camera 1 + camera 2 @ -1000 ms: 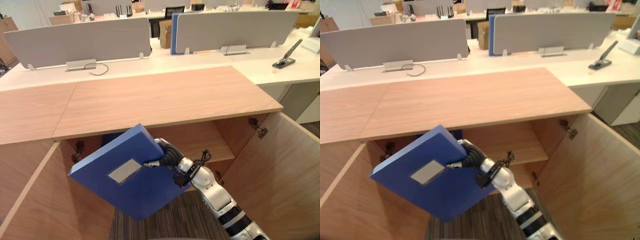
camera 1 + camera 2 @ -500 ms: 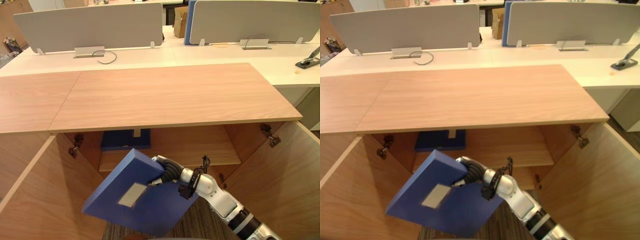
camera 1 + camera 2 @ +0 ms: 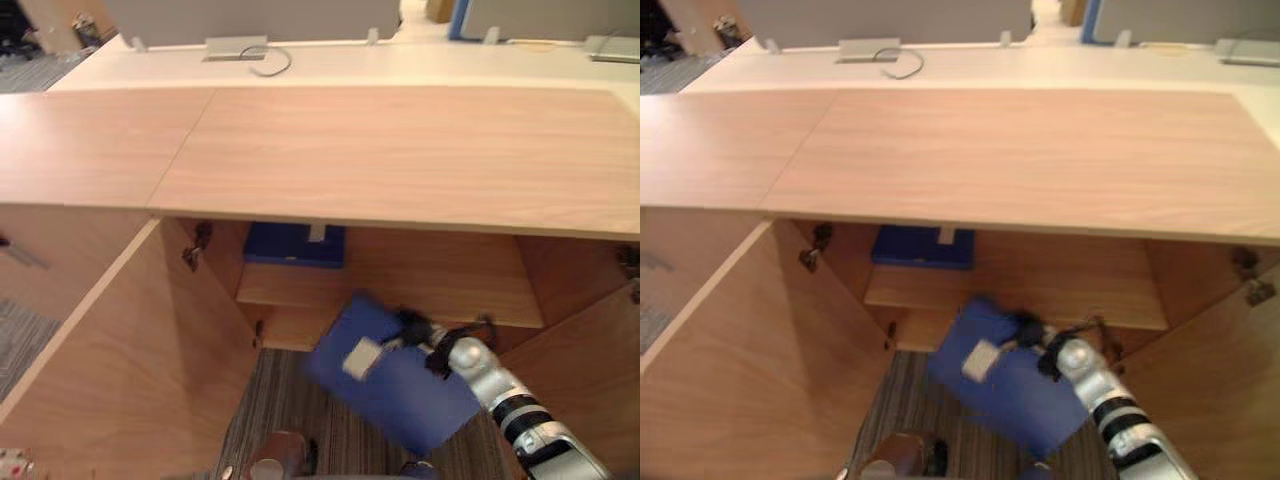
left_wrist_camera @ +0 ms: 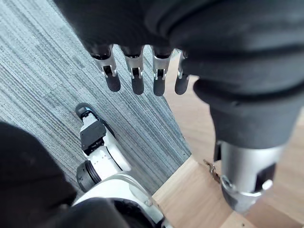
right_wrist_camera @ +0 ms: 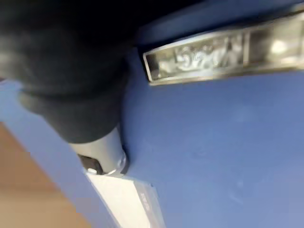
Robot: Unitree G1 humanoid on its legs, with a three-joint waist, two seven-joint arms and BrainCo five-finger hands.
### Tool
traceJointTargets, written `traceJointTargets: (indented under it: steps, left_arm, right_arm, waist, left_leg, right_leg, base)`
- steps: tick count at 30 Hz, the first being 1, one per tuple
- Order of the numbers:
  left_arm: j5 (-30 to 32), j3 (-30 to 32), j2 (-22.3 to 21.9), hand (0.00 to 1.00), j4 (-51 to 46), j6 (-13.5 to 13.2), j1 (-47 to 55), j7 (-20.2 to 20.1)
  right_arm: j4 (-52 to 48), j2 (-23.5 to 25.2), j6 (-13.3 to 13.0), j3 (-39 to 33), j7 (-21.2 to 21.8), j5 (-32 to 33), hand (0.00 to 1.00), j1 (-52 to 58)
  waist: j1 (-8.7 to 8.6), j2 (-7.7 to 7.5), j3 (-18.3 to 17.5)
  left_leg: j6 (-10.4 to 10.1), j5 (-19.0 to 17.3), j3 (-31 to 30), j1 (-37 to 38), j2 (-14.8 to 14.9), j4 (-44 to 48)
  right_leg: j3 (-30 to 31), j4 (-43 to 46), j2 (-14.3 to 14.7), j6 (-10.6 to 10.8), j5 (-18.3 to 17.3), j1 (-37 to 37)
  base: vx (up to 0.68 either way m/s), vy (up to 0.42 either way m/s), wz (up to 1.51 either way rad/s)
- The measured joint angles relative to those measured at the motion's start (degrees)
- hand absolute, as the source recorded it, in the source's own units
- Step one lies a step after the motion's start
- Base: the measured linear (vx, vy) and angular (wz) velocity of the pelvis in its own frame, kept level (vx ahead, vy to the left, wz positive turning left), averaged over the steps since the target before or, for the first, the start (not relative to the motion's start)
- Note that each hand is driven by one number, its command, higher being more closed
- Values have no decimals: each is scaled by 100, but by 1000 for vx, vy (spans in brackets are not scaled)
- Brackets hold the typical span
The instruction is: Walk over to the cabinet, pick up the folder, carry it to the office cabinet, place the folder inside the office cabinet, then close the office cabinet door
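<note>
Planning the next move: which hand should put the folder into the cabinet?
Right. The right hand grips the folder in front of the open cabinet's shelf; the left hand hangs open over carpet.

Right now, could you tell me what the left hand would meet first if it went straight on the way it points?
Probably the grey carpet: the left hand points its straight fingers down at it with nothing between, though a wooden cabinet panel lies just beside.

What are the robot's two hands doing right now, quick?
Left hand: open, holding nothing.
Right hand: closed around the blue folder.
</note>
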Motion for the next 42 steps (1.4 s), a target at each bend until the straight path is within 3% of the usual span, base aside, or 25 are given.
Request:
traceJointTargets:
  steps: [3,8,11,12,15,17,22,29,34,41,42]
  left_arm:
    - [-125,1,-54,0,-154,67,37,48]
    - [-236,73,-213,0,-608,155,136,198]
    - [-271,113,-292,0,-696,209,177,280]
    - [-328,123,-355,0,-767,225,234,342]
    - [-450,118,-368,0,-780,274,254,453]
    - [-473,109,-368,0,-783,296,252,511]
    - [-493,-19,-359,0,-1021,301,201,799]
    - [-494,-284,-404,0,-1360,304,175,1123]
    - [-520,-426,-406,0,-1528,303,183,1355]
    - [-778,-517,-435,0,-1632,310,99,1688]
    - [-868,-522,-442,0,-1618,310,99,1732]
  right_arm:
    - [155,328,337,-620,-583,1676,100,-2]
    - [-346,822,577,-1226,-1133,3519,100,-118]
    - [-767,1021,553,-1729,-1420,4569,100,-361]
    - [-870,1092,447,-1970,-1555,5159,100,-531]
    - [-924,1161,190,-2392,-1840,6133,100,-907]
    - [-924,1165,89,-2578,-1982,6450,100,-1075]
    - [-1121,1075,-444,-3413,-2586,6996,100,-1593]
    - [-1225,411,-1022,-4429,-3456,7543,100,-2520]
    - [-1273,2,-1118,-4617,-3796,7593,100,-3073]
    - [-1345,-244,-1393,-4727,-4235,8216,100,-3587]
    - [-1477,-245,-1470,-4796,-4311,8224,0,-3590]
  waist:
    - [-39,51,135]
    - [-36,132,303]
    - [-32,162,360]
    - [-21,180,355]
    - [11,184,371]
    - [40,183,373]
    - [131,243,511]
    - [164,463,909]
    - [167,528,1160]
    - [144,587,1623]
    - [151,586,1629]
  left_leg:
    - [23,-201,90,-337,-69,603]
    - [108,-457,267,-838,-108,1291]
    - [139,-480,427,-1118,-87,1481]
    - [139,-479,535,-1230,-39,1556]
    - [141,-484,592,-1435,-42,1645]
    - [141,-483,600,-1512,-47,1673]
    - [159,-454,572,-1843,-177,1787]
    - [44,-298,546,-2448,-373,1923]
    - [72,-222,574,-3011,-332,2096]
    - [49,-236,654,-3803,-193,2602]
    - [49,-237,654,-3926,-180,2666]
  right_leg:
    - [23,647,-300,26,-246,-243]
    - [191,1427,-656,57,-495,-710]
    - [320,1692,-817,37,-539,-1040]
    - [366,1771,-863,35,-540,-1183]
    - [472,1858,-904,37,-540,-1410]
    - [485,1880,-916,58,-528,-1492]
    - [487,2082,-1062,105,-596,-1782]
    - [394,2380,-1369,160,-698,-2223]
    - [520,2670,-1399,101,-777,-2845]
    - [1040,3370,-1325,-7,-1054,-3876]
    - [1110,3465,-1311,-34,-1094,-4028]
  base:
    - [-130,52,24]
    - [-147,27,10]
    - [-107,-7,7]
    - [-88,-26,3]
    - [-47,-5,1]
    - [0,0,0]
    - [10,-29,17]
    - [0,-35,26]
    - [-1,-65,9]
    - [-2,-63,0]
    - [-13,-59,4]
